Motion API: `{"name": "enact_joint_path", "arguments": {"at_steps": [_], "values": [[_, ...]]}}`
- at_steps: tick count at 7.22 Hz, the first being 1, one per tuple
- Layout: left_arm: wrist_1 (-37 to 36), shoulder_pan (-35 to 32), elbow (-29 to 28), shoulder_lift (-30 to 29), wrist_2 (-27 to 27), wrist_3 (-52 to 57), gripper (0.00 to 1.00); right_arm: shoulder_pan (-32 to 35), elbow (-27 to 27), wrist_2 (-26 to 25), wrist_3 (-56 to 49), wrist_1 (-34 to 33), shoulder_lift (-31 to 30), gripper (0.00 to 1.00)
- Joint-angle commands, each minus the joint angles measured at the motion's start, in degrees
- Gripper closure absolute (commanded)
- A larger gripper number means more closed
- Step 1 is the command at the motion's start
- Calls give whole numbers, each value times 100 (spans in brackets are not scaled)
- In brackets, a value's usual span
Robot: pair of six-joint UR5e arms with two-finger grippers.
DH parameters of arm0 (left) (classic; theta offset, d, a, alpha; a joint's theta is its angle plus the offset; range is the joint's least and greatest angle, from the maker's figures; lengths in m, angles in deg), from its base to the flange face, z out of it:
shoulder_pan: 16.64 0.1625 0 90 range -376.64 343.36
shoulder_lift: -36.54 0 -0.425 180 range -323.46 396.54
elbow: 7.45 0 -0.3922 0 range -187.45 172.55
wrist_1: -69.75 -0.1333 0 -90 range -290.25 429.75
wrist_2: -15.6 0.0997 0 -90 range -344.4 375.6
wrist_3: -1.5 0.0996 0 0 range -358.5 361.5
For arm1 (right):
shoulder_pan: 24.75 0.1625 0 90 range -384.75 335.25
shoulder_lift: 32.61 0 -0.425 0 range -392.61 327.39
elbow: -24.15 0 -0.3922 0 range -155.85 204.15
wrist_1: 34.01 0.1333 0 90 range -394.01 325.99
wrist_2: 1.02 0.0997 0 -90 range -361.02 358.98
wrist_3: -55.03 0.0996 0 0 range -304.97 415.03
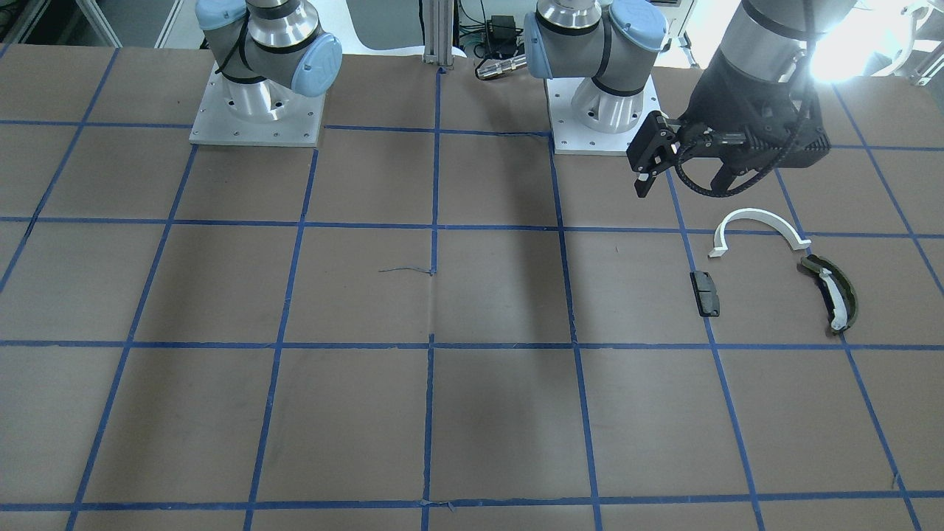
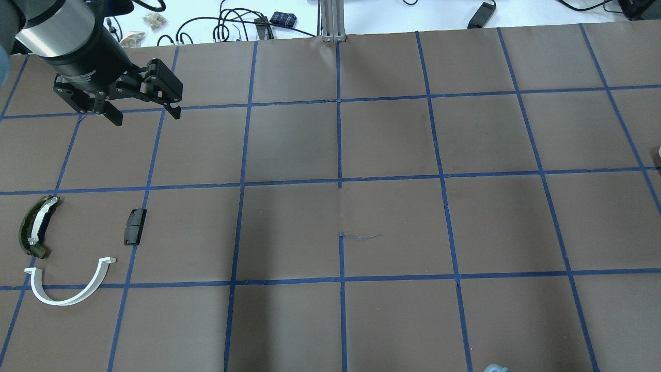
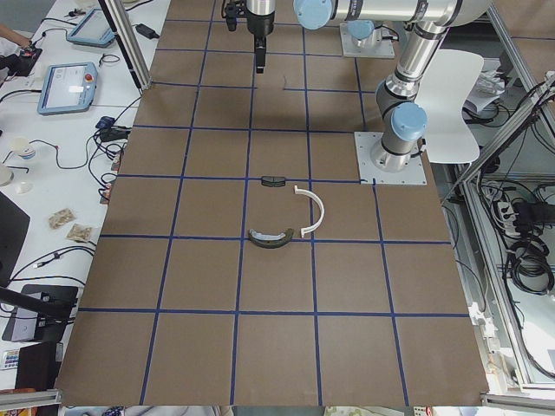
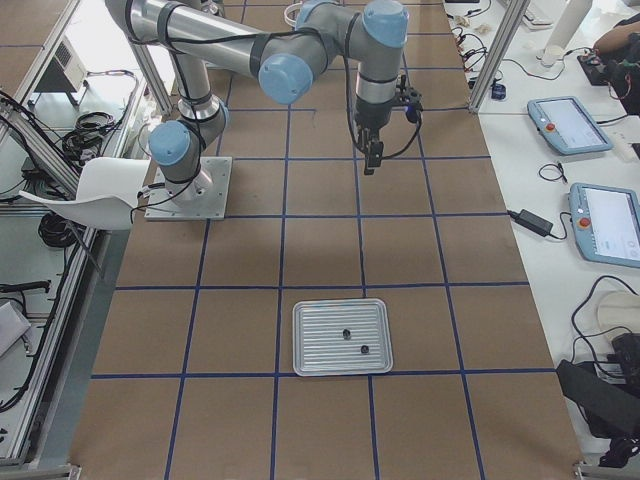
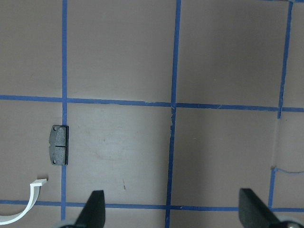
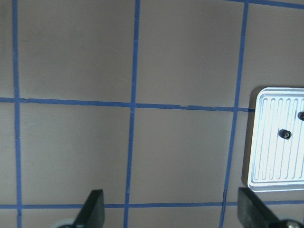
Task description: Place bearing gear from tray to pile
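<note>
Two small black bearing gears [image 4: 345, 333] [image 6: 285, 134] lie on a ribbed silver tray [image 4: 320, 365], which is at the right edge of the right wrist view [image 6: 270, 161]. My right gripper [image 6: 173, 211] is open and empty, high above bare table beside the tray; it also shows in the exterior right view [image 4: 372, 160]. The pile is a white half-ring arc [image 2: 69, 294], a black block [image 2: 135, 226] and an olive curved piece [image 2: 36, 227]. My left gripper [image 2: 145, 114] is open and empty, above the table beyond the pile.
The table is brown paper with a blue tape grid. Both arm bases [image 1: 258, 110] [image 1: 605, 110] stand at the robot's edge. A post [image 2: 333, 20] and cables sit at the far edge. The tray lies outside the overhead view.
</note>
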State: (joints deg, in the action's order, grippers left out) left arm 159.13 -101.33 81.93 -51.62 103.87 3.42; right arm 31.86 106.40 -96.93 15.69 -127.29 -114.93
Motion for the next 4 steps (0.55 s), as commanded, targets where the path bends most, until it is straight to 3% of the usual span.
{"name": "enact_joint_path", "arguments": {"at_steps": [1, 3, 4], "values": [[0, 6, 0, 0, 7, 11, 0, -1147, 1, 402, -1288, -504, 784, 0], [9, 6, 0, 0, 7, 11, 0, -2220, -25, 756, -2337, -1565, 1908, 0], [0, 6, 0, 0, 7, 11, 0, -2425, -25, 801, -2551, -2022, 2365, 0]]}}
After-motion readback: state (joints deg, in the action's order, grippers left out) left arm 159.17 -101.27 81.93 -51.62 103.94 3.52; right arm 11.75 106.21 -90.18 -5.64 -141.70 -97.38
